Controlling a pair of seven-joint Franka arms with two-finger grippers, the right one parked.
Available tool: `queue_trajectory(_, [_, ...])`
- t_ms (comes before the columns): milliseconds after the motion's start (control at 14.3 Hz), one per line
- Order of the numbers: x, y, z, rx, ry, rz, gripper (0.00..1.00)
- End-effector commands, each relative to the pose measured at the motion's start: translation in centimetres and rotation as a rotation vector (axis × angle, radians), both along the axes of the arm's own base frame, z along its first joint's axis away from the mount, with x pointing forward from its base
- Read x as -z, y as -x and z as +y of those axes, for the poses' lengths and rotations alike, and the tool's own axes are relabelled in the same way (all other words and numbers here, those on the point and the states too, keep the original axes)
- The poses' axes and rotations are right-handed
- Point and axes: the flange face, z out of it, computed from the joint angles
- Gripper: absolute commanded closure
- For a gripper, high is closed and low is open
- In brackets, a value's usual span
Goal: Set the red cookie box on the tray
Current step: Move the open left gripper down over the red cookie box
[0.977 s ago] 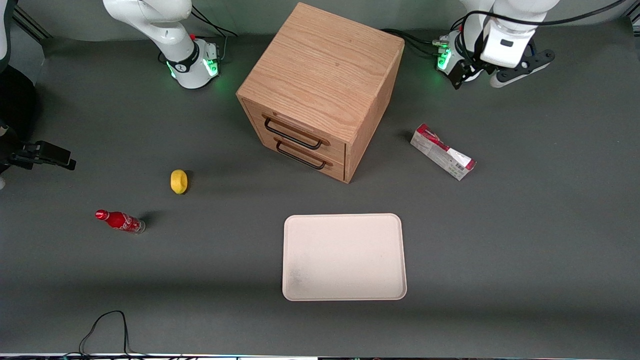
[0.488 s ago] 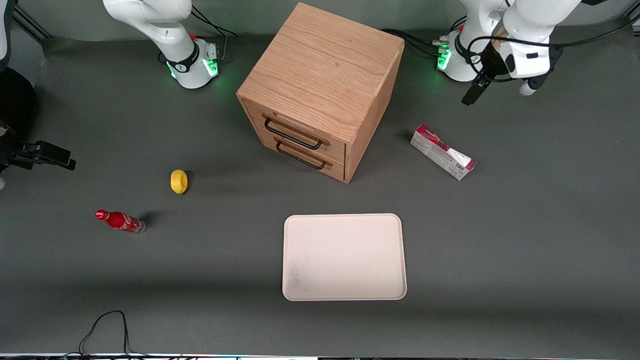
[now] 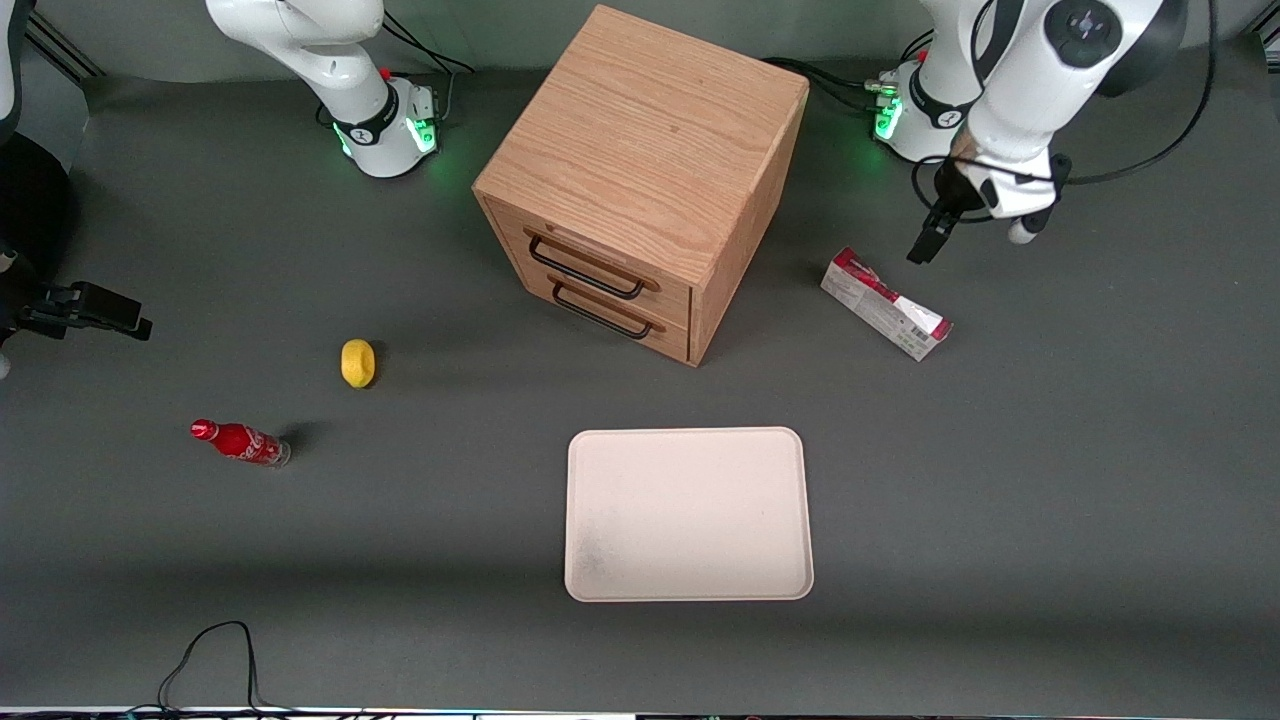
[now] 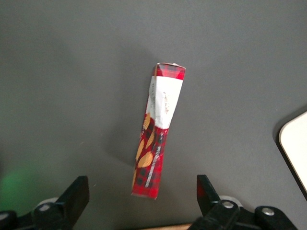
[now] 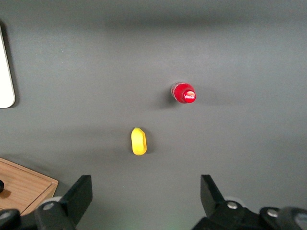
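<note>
— Since the earlier frame, what's moved?
— Only my gripper [image 3: 925, 243]: it has come forward over the tabletop [image 3: 1050, 450] and hangs above the red cookie box [image 3: 885, 303], fingers [image 4: 72, 199] spread wide, holding nothing.
— And the box?
— Lying flat beside the drawer cabinet [image 3: 640, 180], well apart from the tray [image 3: 688, 515].

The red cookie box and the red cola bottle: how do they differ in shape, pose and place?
The red cookie box is a long flat-sided carton lying on its side; the red cola bottle is round and stands upright. The box lies toward the working arm's end, near the open gripper; the bottle stands toward the parked arm's end, beside a lemon. Both are mainly red.
</note>
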Motion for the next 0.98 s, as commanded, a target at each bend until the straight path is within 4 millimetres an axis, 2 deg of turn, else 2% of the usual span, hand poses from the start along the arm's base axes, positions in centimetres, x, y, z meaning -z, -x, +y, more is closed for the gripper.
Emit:
queue_trajectory(0, [3.9, -1.6, -1.6, -0.015, 0.002, 0.011, 0.00])
queue_trajectory(140, [6.3, -2.2, -2.1, -0.009, -0.001, 0.017, 0.00])
queue_trajectory(419, [9.5, -2.9, -1.9, 0.005, -0.016, 0.021, 0.00])
queue_trajectory(767, [12.6, -3.0, -1.8, 0.011, -0.021, 0.032, 0.00])
queue_trajectory(907, [13.2, -3.2, -1.8, 0.009, -0.016, 0.023, 0.00])
